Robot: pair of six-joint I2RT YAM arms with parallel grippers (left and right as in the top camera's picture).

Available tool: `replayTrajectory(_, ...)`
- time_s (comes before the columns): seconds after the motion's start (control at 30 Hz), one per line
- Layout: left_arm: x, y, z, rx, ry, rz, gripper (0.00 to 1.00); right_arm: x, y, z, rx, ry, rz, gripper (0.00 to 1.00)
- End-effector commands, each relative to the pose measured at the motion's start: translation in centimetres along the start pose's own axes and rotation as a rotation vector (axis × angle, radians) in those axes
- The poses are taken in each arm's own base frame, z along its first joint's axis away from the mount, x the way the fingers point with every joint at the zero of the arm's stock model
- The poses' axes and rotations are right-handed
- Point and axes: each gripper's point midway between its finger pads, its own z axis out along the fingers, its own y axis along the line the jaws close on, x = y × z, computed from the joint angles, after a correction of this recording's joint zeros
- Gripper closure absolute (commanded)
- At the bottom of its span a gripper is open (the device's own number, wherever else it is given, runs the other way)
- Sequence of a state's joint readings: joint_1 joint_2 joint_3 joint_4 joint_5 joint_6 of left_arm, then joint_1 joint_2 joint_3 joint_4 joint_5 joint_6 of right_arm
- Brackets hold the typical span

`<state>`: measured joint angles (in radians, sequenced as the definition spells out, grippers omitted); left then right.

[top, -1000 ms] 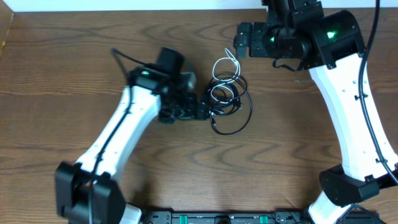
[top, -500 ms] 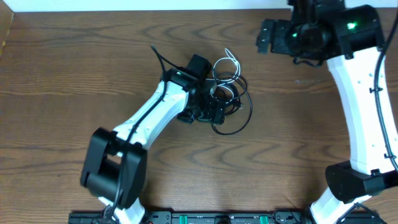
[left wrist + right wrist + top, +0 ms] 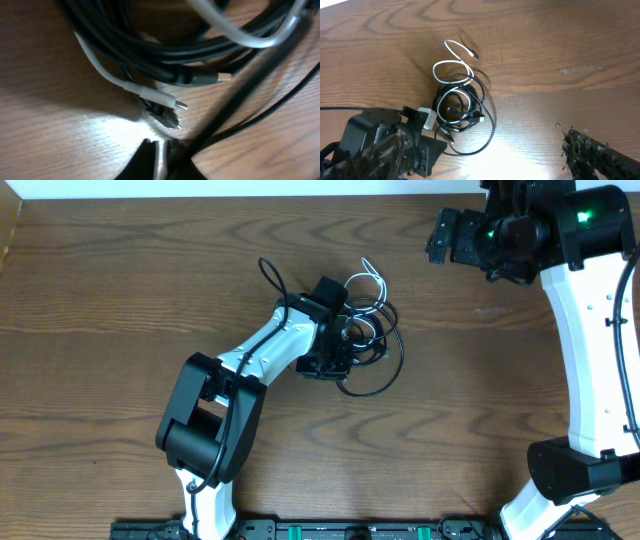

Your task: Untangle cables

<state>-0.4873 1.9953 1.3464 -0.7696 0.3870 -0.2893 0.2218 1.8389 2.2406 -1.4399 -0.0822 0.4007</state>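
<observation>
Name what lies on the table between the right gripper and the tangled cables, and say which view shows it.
Nothing but bare wooden table lies between the right gripper and the cables; the overhead view shows that stretch clearly.

The three cables (image 3: 368,330) lie in one tangled heap on the table (image 3: 120,300), toward its far middle. The white cable (image 3: 455,44) rides on top at the far side, curled in two small loops, with one end running out free onto bare wood. The black cables (image 3: 451,107) coil tightly beneath it in a dark ring. The long black cable (image 3: 493,125) throws one wide loop out to the near side. Up close, a white plug (image 3: 162,98) with a metal tip lies flat, touching a black plug (image 3: 170,119) just under it, and a gold-tipped plug (image 3: 202,78) rests among the bundled black strands
</observation>
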Motion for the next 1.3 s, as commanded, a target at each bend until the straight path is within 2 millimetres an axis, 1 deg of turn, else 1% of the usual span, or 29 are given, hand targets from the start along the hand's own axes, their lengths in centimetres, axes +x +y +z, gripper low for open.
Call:
replayTrajectory(0.0, 0.1, -1.2, -1.6, 0.042, -0.018, 0.010, 0.92, 0.2, 0.0, -0.2, -0.003, 0.003, -0.014, 0.01)
replayTrajectory(0.13, 0.2, -2.3, -4.2, 0.066, -0.054, 0.025, 0.92, 0.3, -0.8, 0.1, 0.038, 0.005, -0.012, 0.01)
replayTrajectory(0.23, 0.7, -4.8, -7.2, 0.177, -0.097, 0.063, 0.93, 0.3, -1.9, 0.3, 0.102, 0.000, -0.012, 0.01)
replayTrajectory(0.3, 0.8, -6.9, -9.9, 0.270, -0.156, 0.109, 0.92, 0.5, -2.6, 0.7, 0.136, 0.006, -0.012, 0.01)
replayTrajectory(0.4, 1.1, -9.8, -14.5, 0.392, -0.265, 0.193, 0.92, 1.4, -3.0, 1.7, 0.153, 0.044, -0.012, 0.01)
replayTrajectory(0.57, 1.3, -12.7, -22.3, 0.509, -0.506, 0.264, 0.93, 3.2, -4.0, 3.5, 0.184, 0.121, -0.010, 0.01)
replayTrajectory(0.6, 1.4, -13.6, -24.8, 0.542, -0.590, 0.305, 0.93, 3.8, -4.0, 4.1, 0.180, 0.146, -0.008, 0.01)
replayTrajectory(0.7, 1.8, -14.9, -28.8, 0.593, -0.728, 0.383, 0.92, 4.8, -2.9, 5.3, 0.104, 0.196, -0.012, 0.01)
replayTrajectory(0.8, 2.0, -16.1, -33.0, 0.663, -0.863, 0.402, 0.92, 6.5, -0.2, 6.7, -0.066, 0.265, -0.126, 0.01)
replayTrajectory(0.9, 2.0, -16.6, -36.8, 0.747, -0.968, 0.382, 0.93, 7.8, 1.1, 7.9, -0.136, 0.305, -0.142, 0.01)
replayTrajectory(1.0, 1.9, -16.2, -40.2, 0.814, -1.053, 0.340, 0.92, 8.9, 2.2, 9.2, -0.194, 0.331, -0.147, 0.01)
replayTrajectory(1.1, 1.5, -15.1, -43.0, 0.864, -1.127, 0.283, 0.93, 10.1, 3.5, 10.4, -0.264, 0.354, -0.156, 0.01)
replayTrajectory(1.27, 0.7, -12.3, -46.7, 0.921, -1.220, 0.169, 0.92, 11.8, 4.3, 12.7, -0.282, 0.360, -0.188, 0.01)
